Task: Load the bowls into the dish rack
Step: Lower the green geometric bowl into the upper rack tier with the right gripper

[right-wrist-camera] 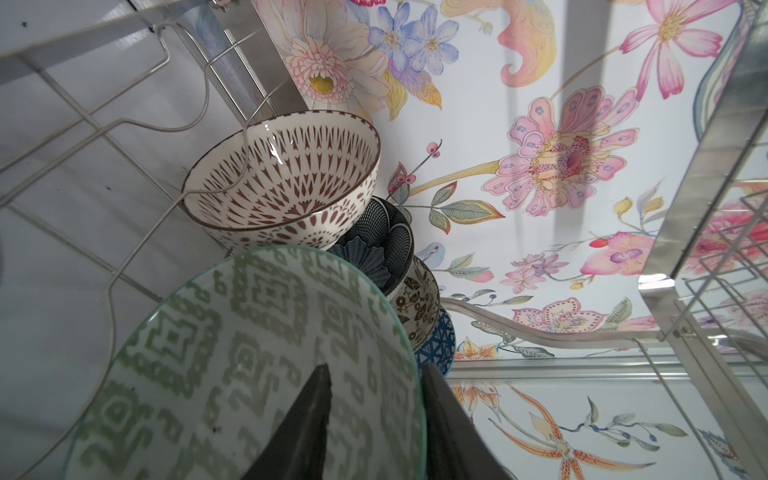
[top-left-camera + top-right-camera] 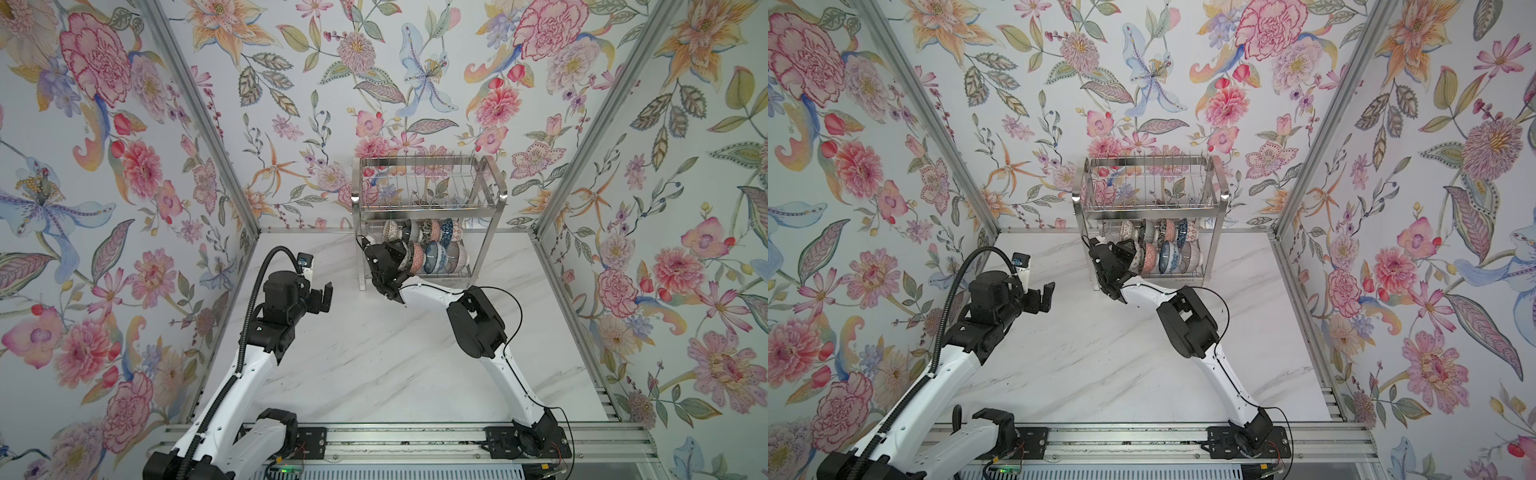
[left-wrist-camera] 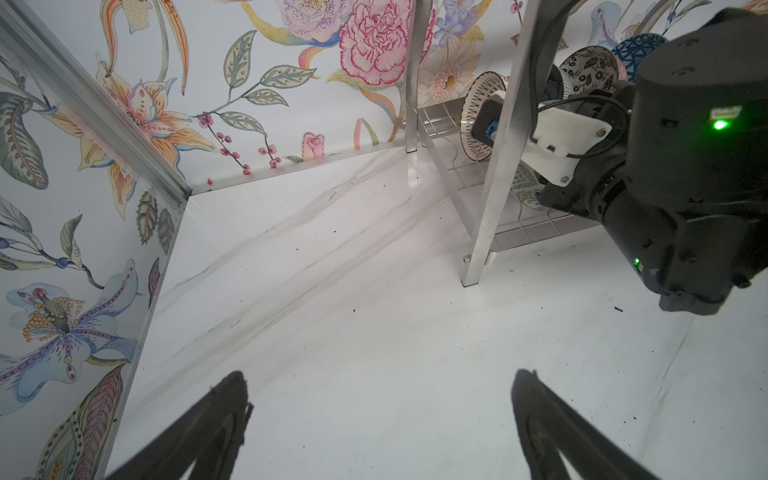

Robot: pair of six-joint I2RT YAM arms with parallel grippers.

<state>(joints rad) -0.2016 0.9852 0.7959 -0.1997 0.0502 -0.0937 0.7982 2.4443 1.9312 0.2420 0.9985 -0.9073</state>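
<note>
Green bowl [image 1: 232,353] on edge in lower tier of rack [image 1: 702,174], rim between part-open jaws of my right gripper [image 1: 374,368]; more bowls [image 1: 282,174] beyond. My left gripper [image 3: 381,374] gapes empty, apart from rack.

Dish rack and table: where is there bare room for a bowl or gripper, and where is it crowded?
Free: the dish rack's upper tier, seemingly bare between its dividers, and the table before and left of the rack. Crowded: lower tier, two rows of bowls, right gripper straddling the green bowl.
</note>
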